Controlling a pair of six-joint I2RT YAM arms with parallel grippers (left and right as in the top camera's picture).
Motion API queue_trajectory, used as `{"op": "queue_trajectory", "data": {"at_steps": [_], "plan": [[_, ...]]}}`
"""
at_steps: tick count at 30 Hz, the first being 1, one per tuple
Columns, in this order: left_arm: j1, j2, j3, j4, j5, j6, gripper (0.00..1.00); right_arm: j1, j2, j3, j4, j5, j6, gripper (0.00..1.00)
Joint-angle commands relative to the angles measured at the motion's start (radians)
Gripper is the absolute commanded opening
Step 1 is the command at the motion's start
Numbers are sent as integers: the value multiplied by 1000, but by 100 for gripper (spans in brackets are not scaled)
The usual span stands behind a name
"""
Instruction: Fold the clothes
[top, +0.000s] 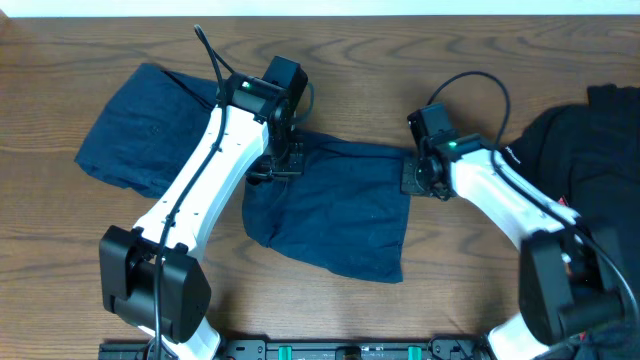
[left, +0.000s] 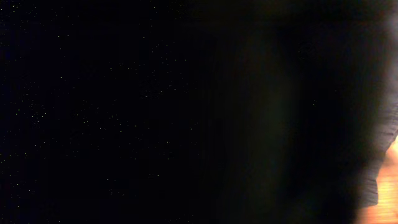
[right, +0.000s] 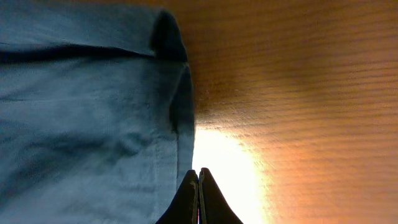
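Right fingers (right: 199, 182) are pressed together with no gap between the tips, low over the brown wood-grain table (right: 298, 81), right at the stitched hem of the dark navy-blue denim-like shorts (right: 93, 124). Whether any cloth is caught between them, I cannot tell. From overhead these right fingers (top: 418, 178) sit at the right edge of the shorts (top: 330, 215).

The shorts lie spread across the middle of the table (top: 450, 300). A separate folded cloth lies at the far left, and the shorts lie nearer, in the centre, with their lower corner pointing toward the near edge.

My left fingers (top: 283, 165) are raised over the far edge of the shorts. The left wrist view is almost wholly black, with only a sliver of table (left: 390, 190) at its lower right, so I cannot tell whether those fingers are wide or narrow.

A heap of black-looking cloth (top: 590, 130) lies at the far right, well apart from the shorts.
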Motion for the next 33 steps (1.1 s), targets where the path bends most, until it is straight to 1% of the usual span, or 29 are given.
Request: {"op": "queue_trajectory", "data": {"at_steps": [1,5,8,9,14,16,20,23,25,28,33], "plan": [[2,8,-1,-4,-12,-13,13,-3,55,-6,43,-54,-35,1],[2,8,-1,-6,-12,-13,13,-3,102,-6,97,-70,-46,1],[2,8,4,-13,-1,-13,13,-3,127,-6,94,-69,-47,1],[2,7,11,-19,16,-13,14,-3,132,-6,88,-70,-47,1],[-9,7,74,-29,145,-13,13,-3,162,-10,79,-69,-46,1],[-26,7,90,-23,175,-14,13,-3,170,-11,81,-69,-46,1],[-80,8,88,0,180,-39,12,-3,177,-13,88,-66,-46,1],[-130,8,87,46,149,-44,13,-4,177,-13,90,-61,-53,1],[-158,14,83,64,116,-79,13,-4,177,-13,90,-61,-53,1],[-198,35,68,100,122,-119,13,-4,177,-13,90,-61,-54,1],[-266,110,62,153,157,-140,13,-4,177,-13,91,-61,-54,1]]}}
